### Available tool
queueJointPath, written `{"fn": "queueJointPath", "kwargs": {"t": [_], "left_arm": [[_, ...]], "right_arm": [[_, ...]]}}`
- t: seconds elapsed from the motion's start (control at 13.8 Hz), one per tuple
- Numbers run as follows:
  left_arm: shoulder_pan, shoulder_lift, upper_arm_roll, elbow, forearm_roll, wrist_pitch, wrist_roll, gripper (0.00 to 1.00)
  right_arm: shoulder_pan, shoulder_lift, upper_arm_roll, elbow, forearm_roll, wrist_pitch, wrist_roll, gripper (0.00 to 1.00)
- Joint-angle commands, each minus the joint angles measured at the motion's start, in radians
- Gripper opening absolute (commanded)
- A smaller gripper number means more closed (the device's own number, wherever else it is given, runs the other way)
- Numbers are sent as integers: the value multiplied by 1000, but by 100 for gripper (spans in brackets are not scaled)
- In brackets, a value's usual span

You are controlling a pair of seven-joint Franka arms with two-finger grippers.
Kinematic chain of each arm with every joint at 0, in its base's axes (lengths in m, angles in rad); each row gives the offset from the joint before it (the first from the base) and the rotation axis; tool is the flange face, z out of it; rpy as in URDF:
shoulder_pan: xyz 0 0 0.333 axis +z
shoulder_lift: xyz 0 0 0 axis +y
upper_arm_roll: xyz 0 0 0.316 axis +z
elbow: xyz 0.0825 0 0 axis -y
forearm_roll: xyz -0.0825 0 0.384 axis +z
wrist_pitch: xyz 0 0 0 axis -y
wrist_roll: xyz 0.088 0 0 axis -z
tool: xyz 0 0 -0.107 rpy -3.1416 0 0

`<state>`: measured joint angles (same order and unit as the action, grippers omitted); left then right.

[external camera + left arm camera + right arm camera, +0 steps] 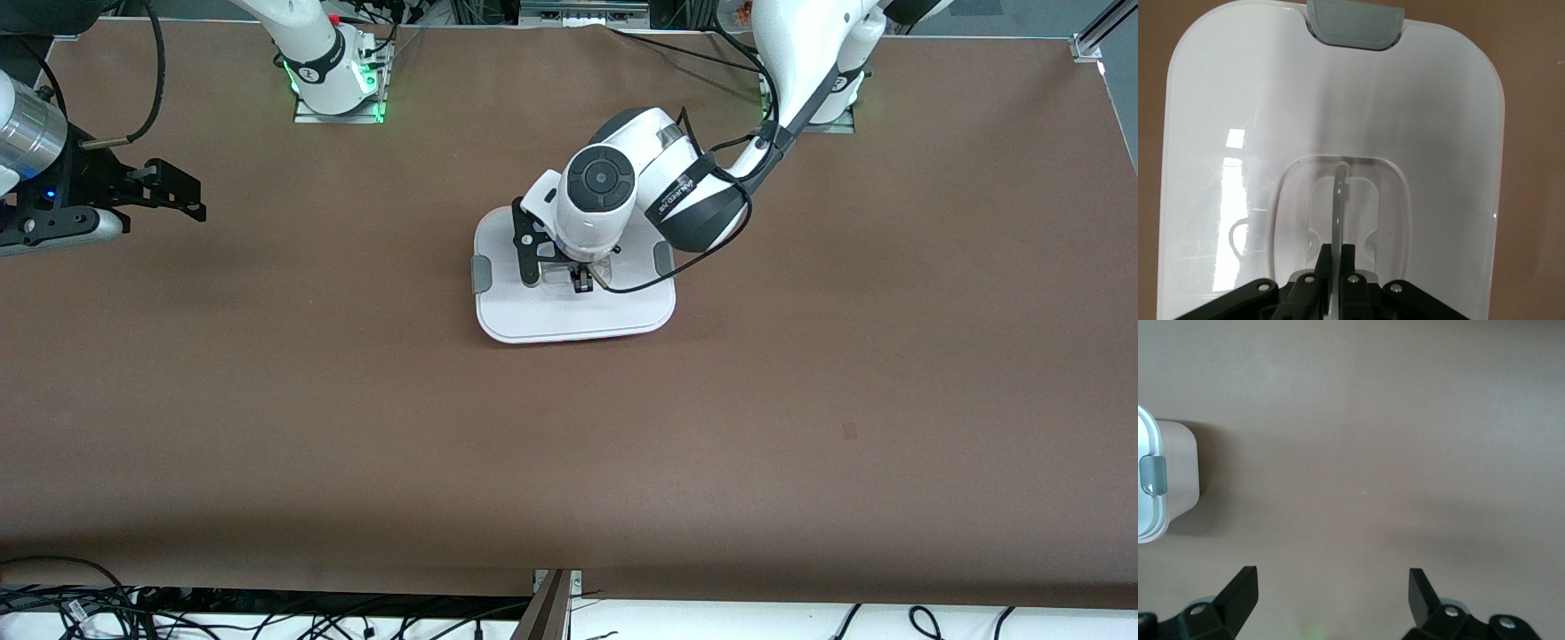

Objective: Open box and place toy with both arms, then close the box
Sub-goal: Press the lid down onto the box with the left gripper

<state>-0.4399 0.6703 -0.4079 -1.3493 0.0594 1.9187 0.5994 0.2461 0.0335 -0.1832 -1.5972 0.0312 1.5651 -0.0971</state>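
The box (578, 313) stands mid-table, its white lid (1418, 120) lying on the pale pink tub (1179, 470). A grey clip (481, 273) sits at each short end; one clip (1355, 23) shows in the left wrist view, one clip (1153, 475) in the right wrist view. My left gripper (582, 283) (1340, 250) points down over the lid's centre, shut on the clear handle (1338, 193), which stands up from its recess. My right gripper (182, 197) (1333, 577) waits open and holding nothing over bare table toward the right arm's end. The toy is out of view.
The brown table (800, 400) stretches wide around the box. The arms' base plates (338, 111) sit along the robots' edge. Cables (89, 604) and a post (551, 604) lie past the table edge nearest the front camera.
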Motion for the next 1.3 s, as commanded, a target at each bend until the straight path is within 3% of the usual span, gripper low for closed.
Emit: {"fn": "queueJointPath", "kwargs": {"t": [0.0, 0.29, 0.58, 1.23], "left_arm": [[-6, -12, 4, -11, 25, -21, 0, 0], [-10, -34, -3, -19, 25, -70, -1, 0], [-8, -26, 4, -25, 28, -72, 3, 0], [-8, -23, 6, -36, 30, -93, 5, 0]], "right_arm": [[-16, -26, 21, -26, -17, 10, 10, 100], [-14, -26, 22, -24, -17, 6, 10, 100], [-14, -26, 65, -20, -16, 9, 10, 100], [-16, -20, 62, -7, -17, 4, 11, 100]]}}
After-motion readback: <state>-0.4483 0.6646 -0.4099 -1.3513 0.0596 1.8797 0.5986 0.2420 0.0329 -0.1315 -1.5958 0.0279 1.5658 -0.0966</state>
